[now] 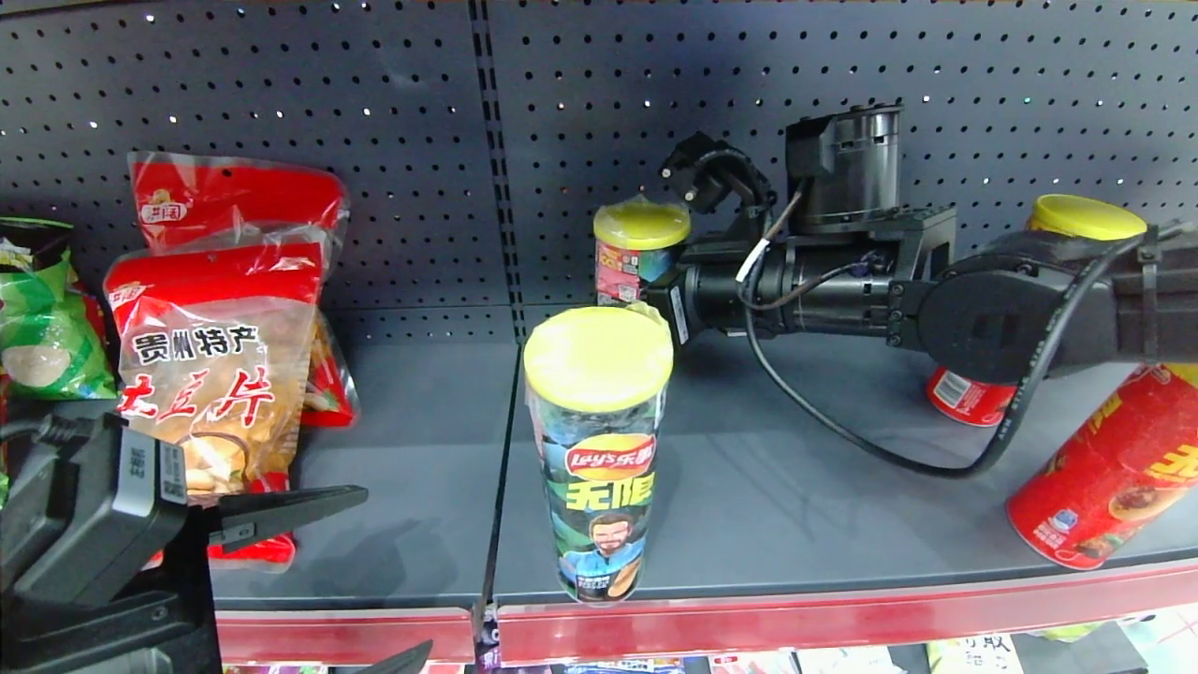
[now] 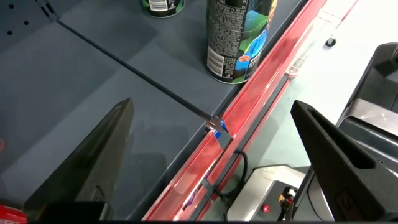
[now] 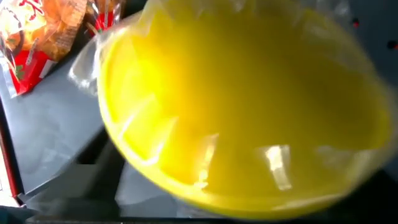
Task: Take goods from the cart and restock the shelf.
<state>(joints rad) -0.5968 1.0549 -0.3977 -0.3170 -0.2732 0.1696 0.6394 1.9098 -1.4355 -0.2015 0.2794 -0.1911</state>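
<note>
Standing upright at the front edge of the shelf [image 1: 796, 505], in the head view, is a chip can [image 1: 599, 449] with a yellow lid. Behind it, near the pegboard wall, stands a second can [image 1: 641, 248] with the same kind of lid. The right gripper [image 1: 666, 304] reaches in from the right and sits against this rear can; whether it grips the can cannot be told. Farther right, a red can [image 1: 1109, 477] leans tilted near the front edge, and another red can [image 1: 1086, 217] stands behind the arm. On the shelf's left side are red snack bags [image 1: 220, 365] and a green bag [image 1: 42, 318]. The left gripper [image 1: 398, 569] hangs low at the left, in front of the shelf edge.

From the left wrist view, its fingers [image 2: 93, 162] are spread wide and hold nothing, hovering over the shelf's red rim [image 2: 249, 106], with the front can near that rim.

From the right wrist view, the rear can's yellow lid [image 3: 242, 106] sits very close, with a snack bag beyond it.
</note>
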